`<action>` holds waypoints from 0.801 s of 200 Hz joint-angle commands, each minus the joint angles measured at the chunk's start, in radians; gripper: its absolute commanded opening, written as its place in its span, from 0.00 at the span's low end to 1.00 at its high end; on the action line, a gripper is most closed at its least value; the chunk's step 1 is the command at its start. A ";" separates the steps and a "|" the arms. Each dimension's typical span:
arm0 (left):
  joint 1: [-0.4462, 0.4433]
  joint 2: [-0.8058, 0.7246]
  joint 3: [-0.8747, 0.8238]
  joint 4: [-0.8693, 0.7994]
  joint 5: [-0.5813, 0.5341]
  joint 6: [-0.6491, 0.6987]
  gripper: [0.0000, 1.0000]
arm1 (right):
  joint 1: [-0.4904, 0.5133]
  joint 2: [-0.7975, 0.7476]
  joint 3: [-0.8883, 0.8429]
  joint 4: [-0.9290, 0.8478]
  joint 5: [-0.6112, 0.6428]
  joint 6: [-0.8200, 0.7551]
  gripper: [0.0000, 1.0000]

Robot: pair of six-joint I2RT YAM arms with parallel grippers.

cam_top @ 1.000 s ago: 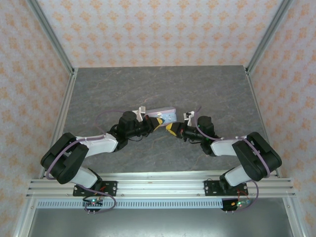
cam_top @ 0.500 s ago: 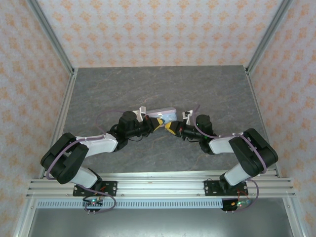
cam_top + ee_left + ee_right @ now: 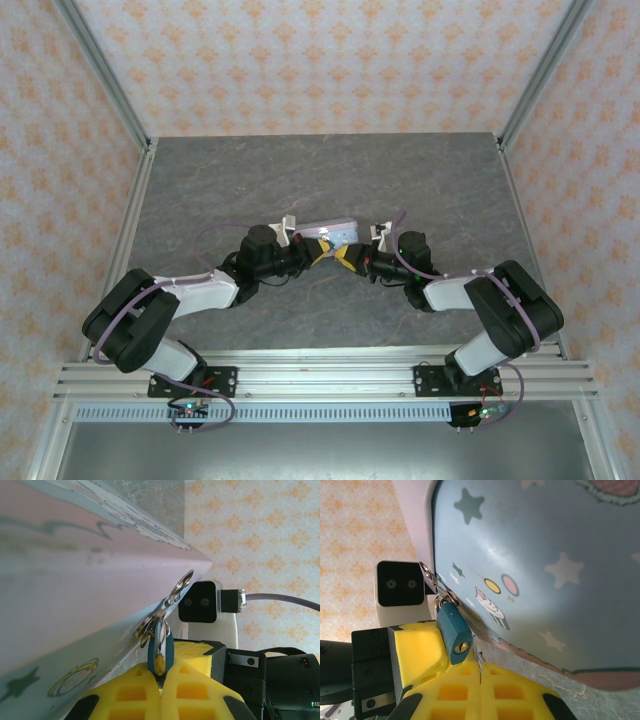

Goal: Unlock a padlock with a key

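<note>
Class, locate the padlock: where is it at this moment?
Mid-table: in the right wrist view the padlock hangs on the tin, just above the right gripper.

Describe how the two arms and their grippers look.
Both arms, the left arm and right arm, are built of bulky black joints with white link covers, and a thin purple cable loops along each. The left gripper and right gripper have yellow fingers with square recessed pockets on black housings. Each wrist carries a white-cased, black-faced camera.
</note>
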 commanded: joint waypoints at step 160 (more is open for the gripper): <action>0.004 -0.026 0.004 0.035 0.002 0.028 0.00 | -0.005 -0.074 -0.010 -0.041 -0.027 -0.038 0.00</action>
